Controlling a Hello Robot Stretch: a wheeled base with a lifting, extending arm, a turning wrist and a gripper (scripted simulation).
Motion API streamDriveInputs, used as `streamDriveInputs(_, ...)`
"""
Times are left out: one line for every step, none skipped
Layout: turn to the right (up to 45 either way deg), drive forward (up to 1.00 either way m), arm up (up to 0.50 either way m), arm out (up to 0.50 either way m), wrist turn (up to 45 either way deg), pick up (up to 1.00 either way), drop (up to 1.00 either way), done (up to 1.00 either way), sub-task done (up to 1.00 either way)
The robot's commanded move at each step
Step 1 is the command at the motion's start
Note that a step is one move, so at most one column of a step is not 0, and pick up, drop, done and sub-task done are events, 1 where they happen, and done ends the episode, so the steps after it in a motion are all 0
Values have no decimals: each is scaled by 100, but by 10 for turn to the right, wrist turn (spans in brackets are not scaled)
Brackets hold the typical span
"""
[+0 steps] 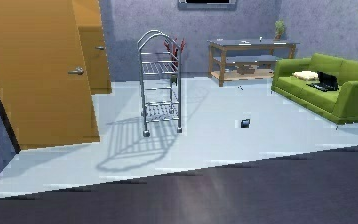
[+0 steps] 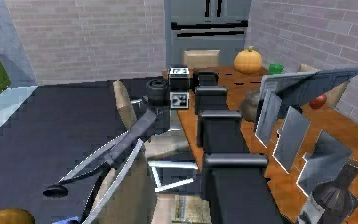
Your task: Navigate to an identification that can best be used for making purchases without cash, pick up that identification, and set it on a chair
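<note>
Forward view: an orange door (image 1: 42, 70) is seen at the left, then a wire shelf cart (image 1: 160, 80) standing on pale floor. A small dark object (image 1: 245, 123) is noted lying on the floor between the cart and a green sofa (image 1: 322, 90), apart from both; whether it is the identification cannot be told. A side table (image 1: 249, 46) is set by the back wall, with a potted plant (image 1: 279, 30) at its right end. A dark laptop (image 1: 325, 80) is seen on the sofa. Arm side view: a chair (image 2: 127, 190) is seen low, left of the middle. The gripper (image 2: 137, 130) is seen just above it, left of the arm (image 2: 222, 140). The gripper's far end cannot be made out, so whether anything is held cannot be told. A wooden table (image 2: 232, 78) is noted beyond the arm, with a pumpkin (image 2: 248, 60) at its far end and a bottle (image 2: 332, 195) at the lower right.
</note>
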Motion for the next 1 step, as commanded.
streamDriveInputs(0, 0, 0, 0, 450, 0, 0, 0, 0)
